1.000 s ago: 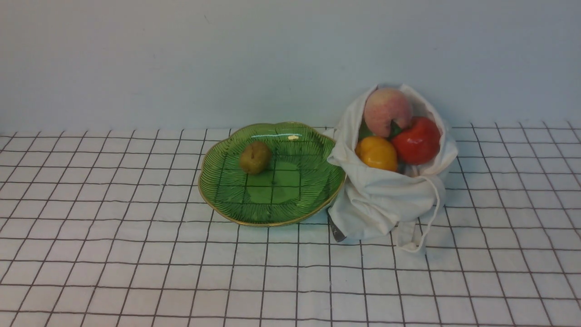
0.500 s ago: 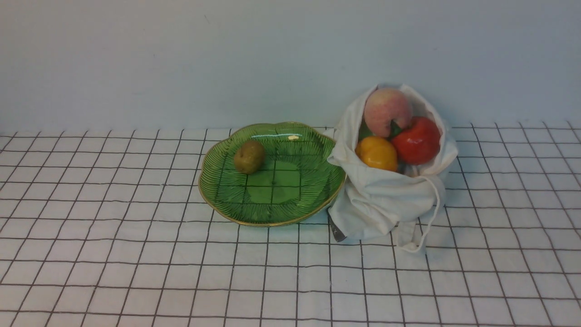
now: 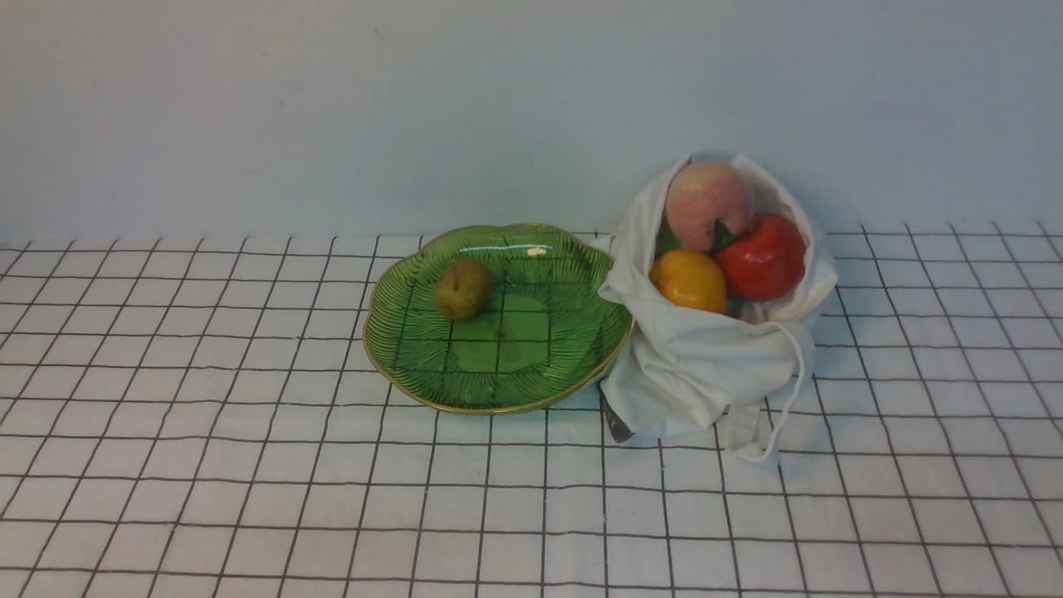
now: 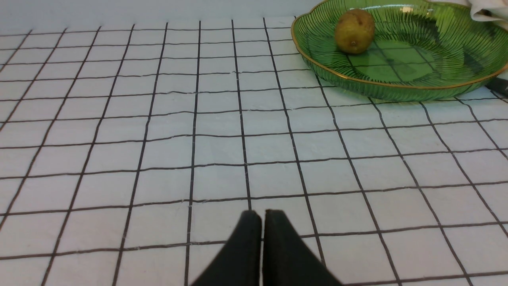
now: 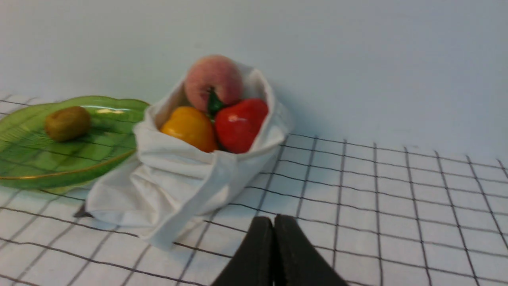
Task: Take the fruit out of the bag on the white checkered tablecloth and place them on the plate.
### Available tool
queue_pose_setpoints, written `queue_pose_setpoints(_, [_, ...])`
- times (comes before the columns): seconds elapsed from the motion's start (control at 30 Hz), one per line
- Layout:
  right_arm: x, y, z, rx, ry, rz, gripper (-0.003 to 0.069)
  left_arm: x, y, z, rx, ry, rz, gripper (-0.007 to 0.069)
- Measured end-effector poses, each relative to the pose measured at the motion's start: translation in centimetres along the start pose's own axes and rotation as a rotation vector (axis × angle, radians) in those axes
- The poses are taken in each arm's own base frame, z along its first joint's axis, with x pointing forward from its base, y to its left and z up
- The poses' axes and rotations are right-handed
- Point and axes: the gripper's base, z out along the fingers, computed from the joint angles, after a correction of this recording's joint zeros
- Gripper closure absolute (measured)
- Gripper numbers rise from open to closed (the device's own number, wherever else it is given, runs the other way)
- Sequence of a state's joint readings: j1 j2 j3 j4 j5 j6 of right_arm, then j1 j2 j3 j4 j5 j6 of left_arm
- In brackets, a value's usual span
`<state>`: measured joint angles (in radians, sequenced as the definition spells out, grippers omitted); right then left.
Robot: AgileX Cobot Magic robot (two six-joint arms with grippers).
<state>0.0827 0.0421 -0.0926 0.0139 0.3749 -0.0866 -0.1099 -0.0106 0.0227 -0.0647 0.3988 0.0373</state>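
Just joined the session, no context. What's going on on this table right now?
Nothing is being handled. The left gripper and right gripper are both shut and empty, low over the checkered tablecloth. The brownish-green fruit sits on the green plate. The peach, red fruit and yellow-orange fruit are in the open white bag beside the plate.

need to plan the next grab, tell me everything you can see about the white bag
The bag is a soft white cloth sack, slumped and creased on the checkered tablecloth, mouth open. Its left side presses against the green plate. A thin white cord loops down its front, and a small dark tag shows at its lower left corner. Inside sit a pink peach on top, a red fruit and a yellow-orange fruit. Neither gripper touches it.
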Motion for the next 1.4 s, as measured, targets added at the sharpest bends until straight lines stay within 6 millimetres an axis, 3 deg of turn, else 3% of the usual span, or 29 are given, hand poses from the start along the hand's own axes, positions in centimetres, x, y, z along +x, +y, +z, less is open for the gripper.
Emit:
queue_pose_setpoints(0.23, [3.5,0.0,0.5,0.045,0.066,0.043,0.0673,0.0,0.0,0.0,0.000,0.000,0.000,0.0632])
queue_pose_setpoints(0.5, [3.5,0.0,0.5,0.050,0.063,0.123,0.0673,0.0,0.0,0.0,0.000,0.000,0.000,0.0632])
queue_pose_setpoints(1.4, [3.5,0.0,0.5,0.050,0.063,0.125,0.0673,0.0,0.0,0.0,0.000,0.000,0.000,0.0632])
